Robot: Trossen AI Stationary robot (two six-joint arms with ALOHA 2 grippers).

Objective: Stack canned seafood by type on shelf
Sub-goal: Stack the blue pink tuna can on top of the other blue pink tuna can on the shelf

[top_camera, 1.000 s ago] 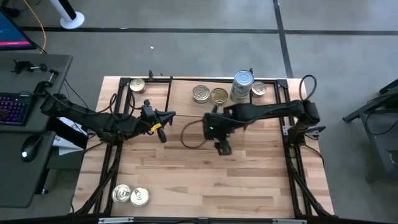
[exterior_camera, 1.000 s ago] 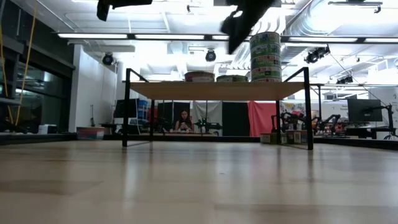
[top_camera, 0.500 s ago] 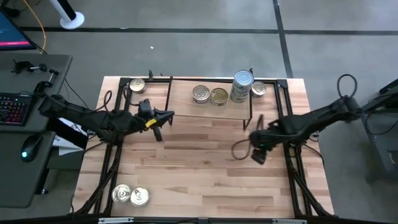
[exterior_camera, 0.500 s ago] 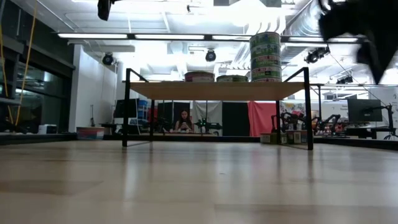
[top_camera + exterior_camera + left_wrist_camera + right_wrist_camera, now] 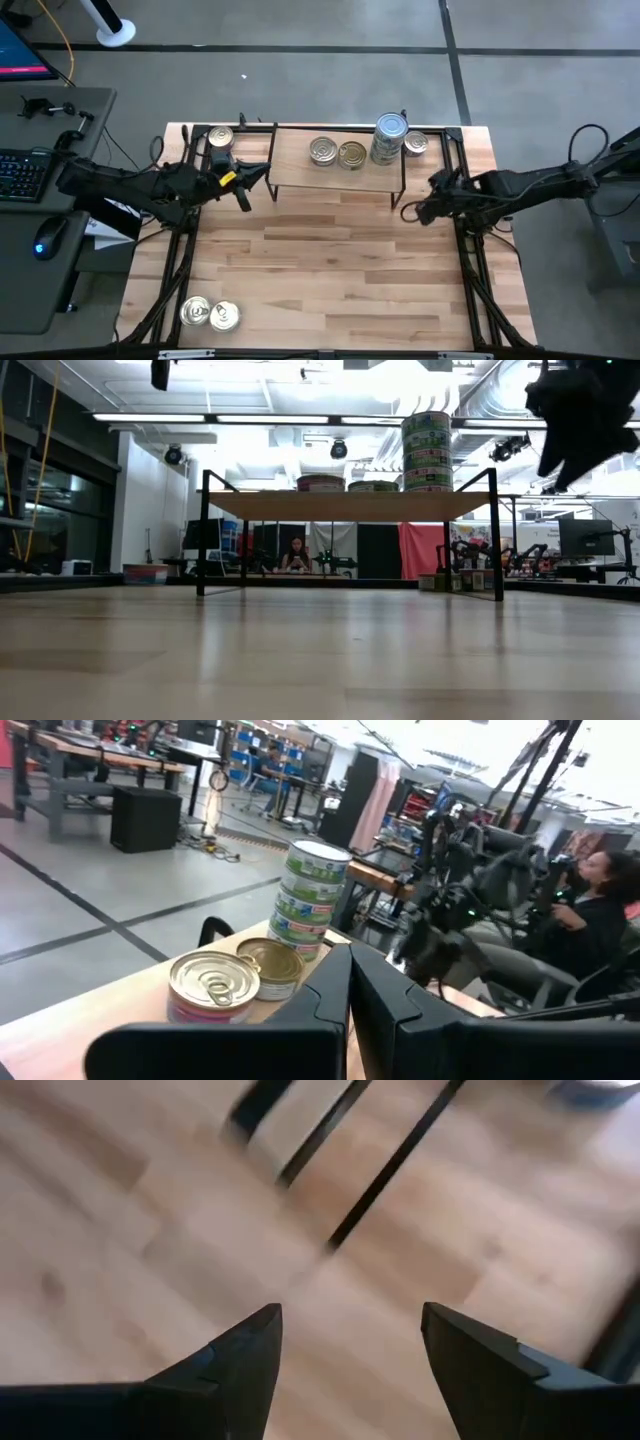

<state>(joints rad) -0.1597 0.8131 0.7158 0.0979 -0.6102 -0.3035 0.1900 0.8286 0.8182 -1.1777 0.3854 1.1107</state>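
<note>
near-left corner: two loose tins [image 5: 210, 314] lie side by side on the table [image 5: 330, 270], touching, well apart from both grippers.
table middle: bare wood, with the shelf standing beyond it.
right gripper [image 5: 424, 209]: just off the shelf's near-right leg, above the table. Fingers [image 5: 245, 1355] spread apart, only tabletop and black wire legs between them. Holds nothing.
right gripper vs tins: nearest ones are the tall stack and the single tin just off the shelf's right end, both farther and to its left, not touching.
left gripper [image 5: 262, 176]: just off the shelf's left end, pointing at it. Fingers [image 5: 330, 995] pressed together, nothing between them.
left gripper vs tins: the shelf pair sits to its right, apart from it; the wrist view looks along the shelf at those two and the tall stack behind.
shelf [image 5: 295, 172]: light-wood board on black wire legs at the far edge of the table, centre-right.
on shelf, left to right: a silver-top tin and a gold-top tin side by side, touching [image 5: 337, 153]; a tall stack of tins [image 5: 390, 138], green and white labels. One silver-top tin [image 5: 416, 143] on the table just off the right end, just beside the stack.
far-left corner: one more tin [image 5: 220, 137] on the table, outside the shelf, farther than the left gripper and just beside it.
low view: stack stands highest above the board; right gripper hangs at the upper right, clear of it.
</note>
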